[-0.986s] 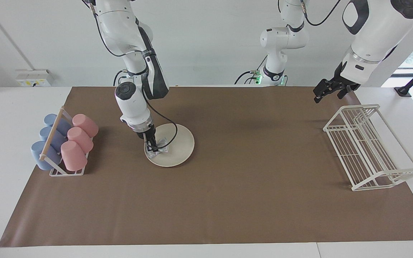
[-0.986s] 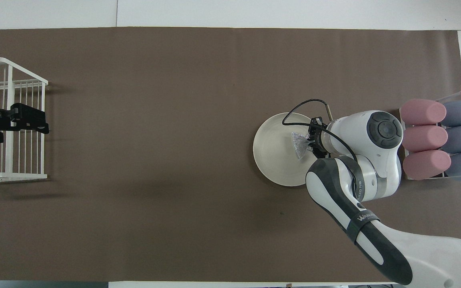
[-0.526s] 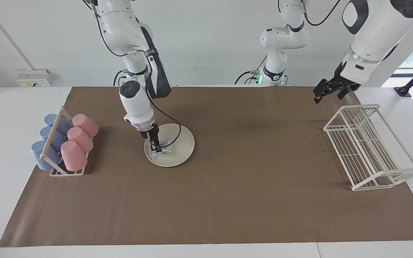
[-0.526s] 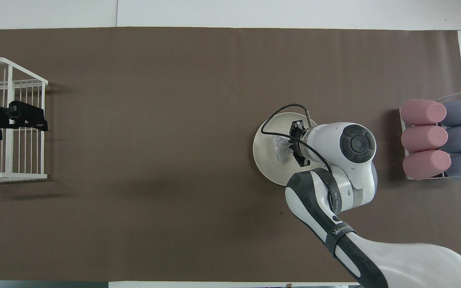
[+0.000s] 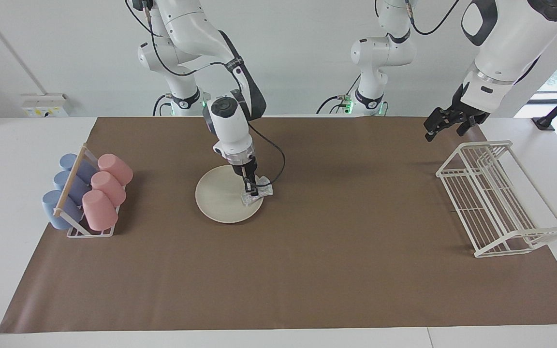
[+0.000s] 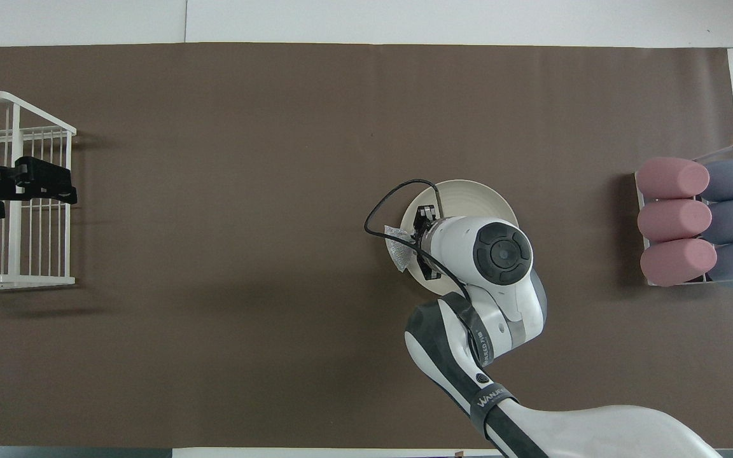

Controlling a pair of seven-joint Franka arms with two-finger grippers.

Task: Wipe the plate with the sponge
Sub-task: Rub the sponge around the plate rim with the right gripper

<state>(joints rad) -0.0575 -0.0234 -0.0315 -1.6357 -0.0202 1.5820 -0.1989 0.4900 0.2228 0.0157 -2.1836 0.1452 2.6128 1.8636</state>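
Since 1 s ago, my right gripper (image 5: 251, 189) has dragged the silvery, wrinkly mesh sponge (image 5: 258, 192) across the round cream-white plate (image 5: 220, 199) to its rim toward the left arm's end. Facing view: fingers clamped on sponge, which overlaps plate edge & brown mat (image 5: 307, 270). Left gripper (image 5: 445, 123) waits, fingers apart, over mat beside white wire rack (image 5: 498, 200). Overhead view: sponge (image 6: 398, 248) at plate (image 6: 468, 194) rim; right arm covers much of plate; pink & blue cups (image 6: 675, 219) racked at right arm's end.

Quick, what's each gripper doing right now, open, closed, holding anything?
Right gripper: shut on the sponge, at the plate edge toward the left arm's end.
Left gripper: open, empty, waiting over the white rack.
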